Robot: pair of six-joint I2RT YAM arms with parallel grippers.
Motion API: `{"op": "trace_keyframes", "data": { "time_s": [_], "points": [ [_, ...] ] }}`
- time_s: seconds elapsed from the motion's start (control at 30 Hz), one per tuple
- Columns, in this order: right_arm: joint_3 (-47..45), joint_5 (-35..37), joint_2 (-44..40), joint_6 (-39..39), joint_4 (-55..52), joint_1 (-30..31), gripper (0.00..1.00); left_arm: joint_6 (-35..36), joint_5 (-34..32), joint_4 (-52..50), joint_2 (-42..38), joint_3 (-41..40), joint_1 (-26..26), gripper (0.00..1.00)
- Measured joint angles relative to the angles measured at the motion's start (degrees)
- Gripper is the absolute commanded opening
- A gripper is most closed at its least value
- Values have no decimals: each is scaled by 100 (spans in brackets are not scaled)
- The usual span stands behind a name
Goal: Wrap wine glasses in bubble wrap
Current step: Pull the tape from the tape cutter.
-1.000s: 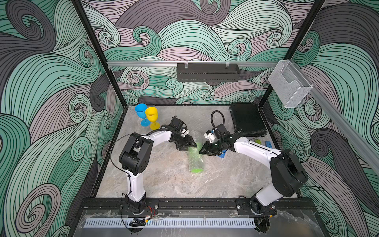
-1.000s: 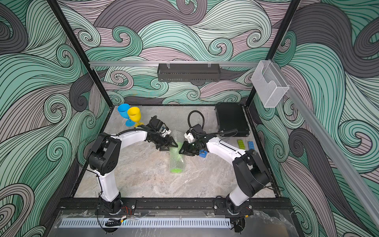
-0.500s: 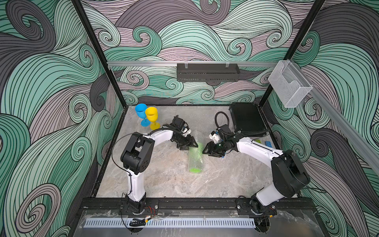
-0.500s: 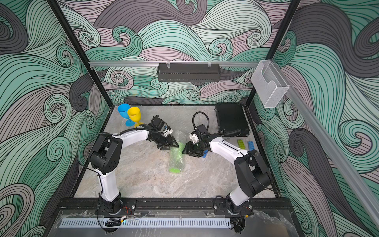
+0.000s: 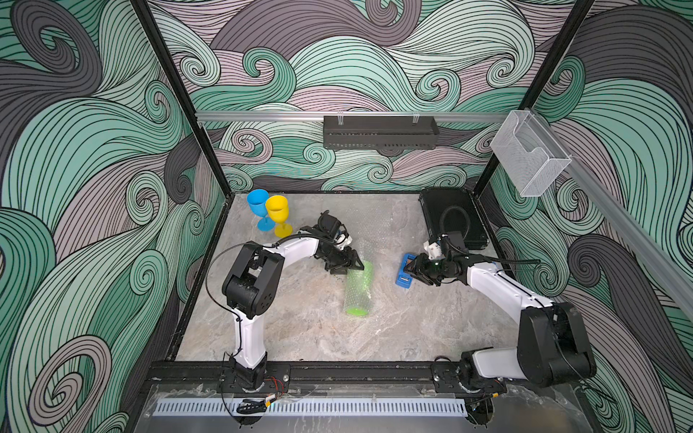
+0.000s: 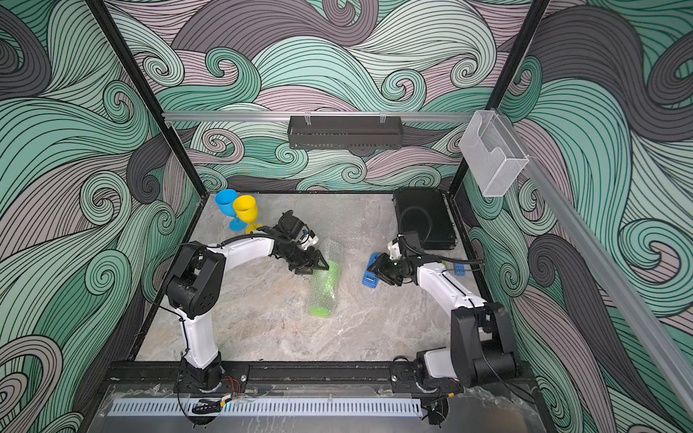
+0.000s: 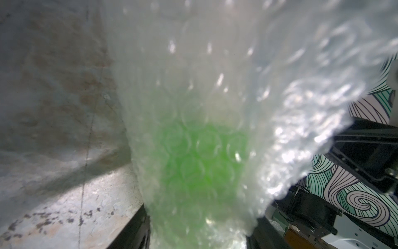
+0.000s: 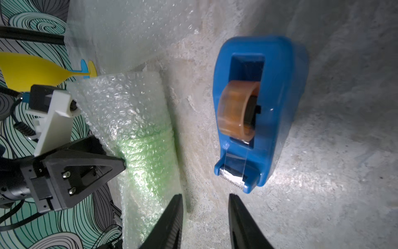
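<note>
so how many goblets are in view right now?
3. The blue goblet and yellow goblet stand upright together at the far left corner of the table; the green goblet lies mid-table rolled in bubble wrap, gripped by the left gripper. None looks hidden.

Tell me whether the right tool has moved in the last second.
Yes. The right tool has pulled back from the wrapped green glass toward the black case, and is now by the tape dispenser.
</note>
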Motion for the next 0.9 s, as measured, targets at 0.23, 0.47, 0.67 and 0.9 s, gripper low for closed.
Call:
{"op": "trace_keyframes", "data": {
  "time_s": [0.23,0.47,0.67,0.9],
  "points": [
    [-203,-179,356,105,560,-238,33,-4,-15,17,0,4,-48,62],
    [-282,-321,649,175,929,-396,31,-4,-17,15,0,4,-48,62],
    [-308,-555,841,247,1252,-407,29,-4,-17,17,0,4,-48,62],
    [-448,-730,929,304,1578,-424,28,-4,-24,17,-2,4,-55,62]
  ]
}}
